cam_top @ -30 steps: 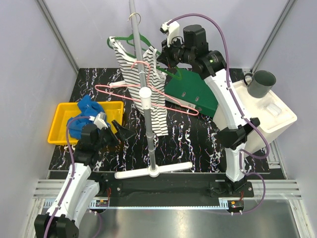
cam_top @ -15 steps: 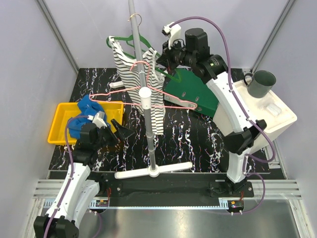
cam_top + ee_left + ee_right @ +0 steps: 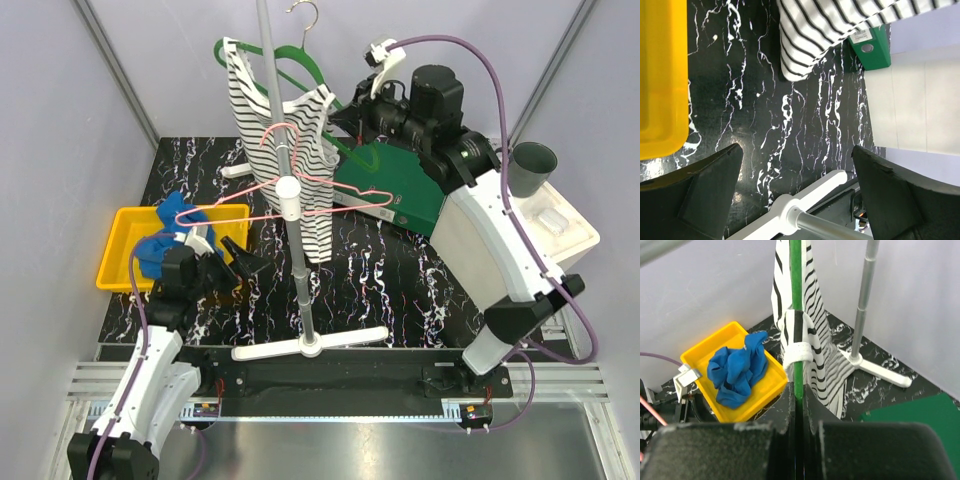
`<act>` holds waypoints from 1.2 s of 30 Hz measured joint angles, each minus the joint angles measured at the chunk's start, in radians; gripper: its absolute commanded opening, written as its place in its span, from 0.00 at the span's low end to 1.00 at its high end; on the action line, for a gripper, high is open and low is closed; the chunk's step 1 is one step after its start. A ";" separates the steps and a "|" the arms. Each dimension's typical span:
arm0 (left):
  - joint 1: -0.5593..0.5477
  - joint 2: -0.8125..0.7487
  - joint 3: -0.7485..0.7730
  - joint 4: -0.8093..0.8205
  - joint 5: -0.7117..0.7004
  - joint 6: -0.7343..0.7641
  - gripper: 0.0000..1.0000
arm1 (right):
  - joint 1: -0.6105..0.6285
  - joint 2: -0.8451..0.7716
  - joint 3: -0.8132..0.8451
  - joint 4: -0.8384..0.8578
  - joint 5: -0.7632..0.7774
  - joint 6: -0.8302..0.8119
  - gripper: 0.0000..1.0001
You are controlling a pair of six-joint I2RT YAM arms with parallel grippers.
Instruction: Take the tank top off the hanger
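1. Two claws, two jobs. My right claw [image 3: 345,120] is clenched on the shoulder bar of the green hanger [image 3: 796,270], and in my wrist view its fingers pinch that bar flat. My left claw [image 3: 238,262] is spread wide with nothing in it, low over the table.
2. The tank top [image 3: 300,150] hangs on that hanger, raised beside the rack pole [image 3: 300,270]. One strap [image 3: 799,352] loops the bar just above my right fingers. The hook at the top looks clear of the pole, though I cannot be sure.
3. I judge the step in hand to be presenting the garment so that my free claw can strip it. The grip on the bar must not slip, so I hold it hard as I move it.
4. I should tip the hanger so that the near end points down. The strap can then slide off along the bar rather than bunch against my fingers.
5. The hem [image 3: 805,55] shows at the top of my left wrist view. I think it is the easiest thing to pinch, and from there I pull away from the pole.
6. The pink hanger [image 3: 330,205] sits on the pole, close in front of the cloth, and I must steer around it or it may snag.
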 measured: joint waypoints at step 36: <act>-0.070 0.407 0.143 0.454 0.095 -0.151 0.92 | -0.062 -0.978 -1.426 0.283 -0.064 0.430 0.00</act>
